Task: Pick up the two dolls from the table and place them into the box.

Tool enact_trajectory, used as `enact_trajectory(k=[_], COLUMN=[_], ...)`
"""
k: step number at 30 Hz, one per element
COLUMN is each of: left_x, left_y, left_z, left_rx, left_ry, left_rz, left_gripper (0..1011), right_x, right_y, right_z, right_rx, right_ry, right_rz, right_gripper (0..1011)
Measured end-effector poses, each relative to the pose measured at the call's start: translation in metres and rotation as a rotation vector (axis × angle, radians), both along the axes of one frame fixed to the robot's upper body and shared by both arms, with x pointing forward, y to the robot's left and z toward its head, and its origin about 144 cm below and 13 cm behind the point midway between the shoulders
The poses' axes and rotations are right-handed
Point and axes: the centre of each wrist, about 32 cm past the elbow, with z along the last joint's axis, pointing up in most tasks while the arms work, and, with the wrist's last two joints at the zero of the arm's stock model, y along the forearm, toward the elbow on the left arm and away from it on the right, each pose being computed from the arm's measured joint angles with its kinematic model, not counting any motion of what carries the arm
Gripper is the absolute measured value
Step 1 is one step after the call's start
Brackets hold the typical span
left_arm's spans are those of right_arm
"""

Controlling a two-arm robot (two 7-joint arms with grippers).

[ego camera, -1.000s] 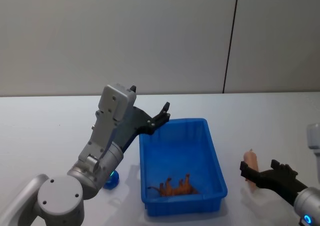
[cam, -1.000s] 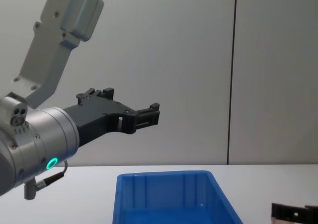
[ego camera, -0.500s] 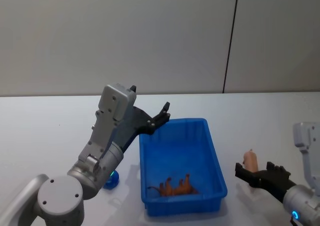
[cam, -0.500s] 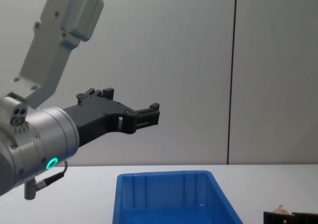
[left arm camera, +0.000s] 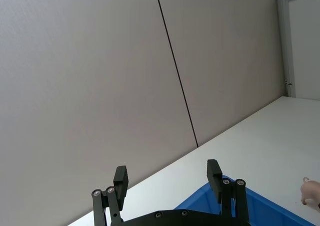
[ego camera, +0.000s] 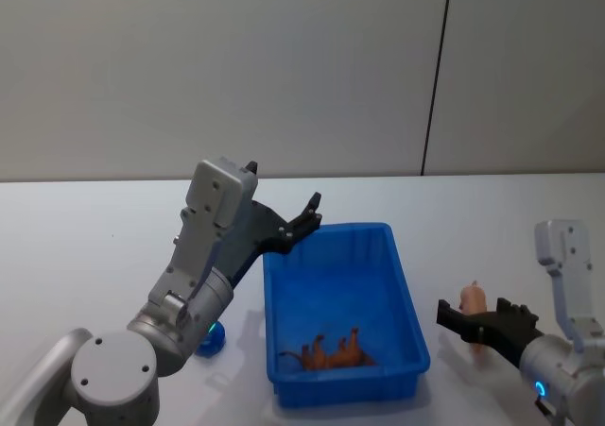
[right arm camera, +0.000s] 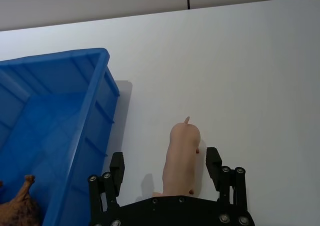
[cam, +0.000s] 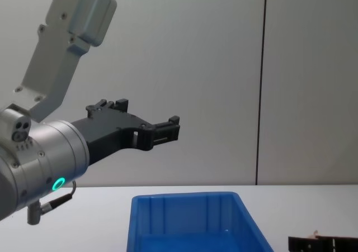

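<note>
Pink doll (right arm camera: 182,156) lies on the white tabletop (right arm camera: 260,60), right between the two fingers of the right end effector (right arm camera: 165,162). The fingers are wide apart, one on each side of the doll. There is a little gap on both sides, so they do not hold it yet. I think they are set this way so they can close on the doll's long body from both sides. The squeeze should be soft, because the doll looks squishy and could slip out. The doll's pointy end faces away from the end effector.

Just to the left of this end effector is the blue box (right arm camera: 60,55). It is close, so the carry should be short: up, over the rim, and let go. An orange doll (ego camera: 333,352) already lies in the box, at its near end, so one of the two is done.

Farther off, the left end effector (left arm camera: 167,174) is held high in the air, over the far left corner of the box. Its fingers are apart and hold nothing. It looks parked up there to keep out of the way while the right arm works.
</note>
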Motion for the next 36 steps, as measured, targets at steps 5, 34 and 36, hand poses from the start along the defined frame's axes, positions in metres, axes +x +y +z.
enact_trajectory(k=[5,34,36], left_x=[0.000,0.000,0.000], left_y=[0.000,0.000,0.000], left_z=[0.000,0.000,0.000], left_rx=[0.000,0.000,0.000], left_ry=[0.000,0.000,0.000], left_rz=[0.000,0.000,0.000], left_gripper=[1001,1001,1001], right_x=[0.008,0.025,0.025], right_y=[0.003,0.001,0.001], right_z=[0.001,0.005,0.005], right_rx=[-0.004,-0.008,-0.008], right_ry=[0.017,0.102,0.104], right_rz=[-0.007,-0.021,-0.020], right_gripper=[1001,868,818])
